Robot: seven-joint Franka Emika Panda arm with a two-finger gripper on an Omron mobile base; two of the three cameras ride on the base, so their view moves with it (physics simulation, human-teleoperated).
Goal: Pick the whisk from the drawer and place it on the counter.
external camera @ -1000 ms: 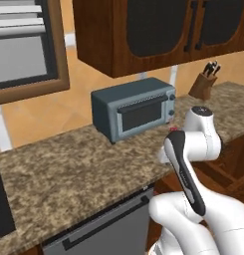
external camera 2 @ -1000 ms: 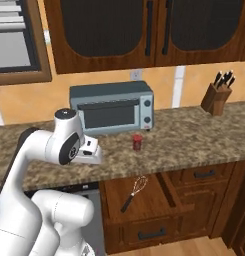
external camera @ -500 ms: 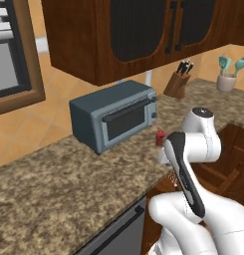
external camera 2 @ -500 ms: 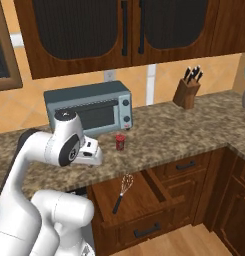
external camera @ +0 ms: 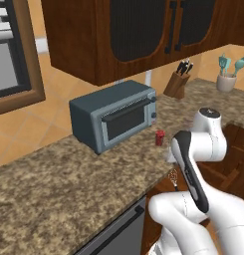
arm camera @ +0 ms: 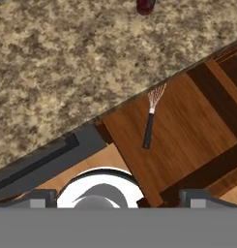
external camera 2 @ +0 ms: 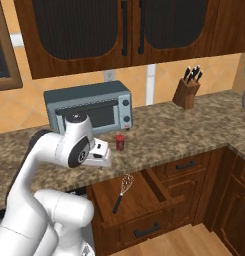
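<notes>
Drawer stands pulled out below the counter, its wooden floor open to view from above. Counter edge runs diagonally across the hand view, from 8 o'clock up to 3 o'clock, with granite above the line and the drawer interior below it. Open granite lies on both sides of a small red can, which stands well back from the front edge, just ahead of the toaster oven. Knife block stands well apart, toward 2 o'clock in the right base view, against the tiled wall. A cup of teal-headed utensils stands further along the counter.

Gripper hangs above the drawer, fingers spread fully apart, nothing between them. Whisk lies toward 1 o'clock from the gripper in the hand view, clear of both fingertips.

Drawer contents: the whisk alone is seen, lying flat on the floor, wire head partly tucked under the counter lip, black handle pointing outward toward the drawer front. It touches neither side wall. In the left base view the whisk head shows just beside the arm's forearm. Grey appliance front adjoins the drawer at 9 o'clock in the hand view.
</notes>
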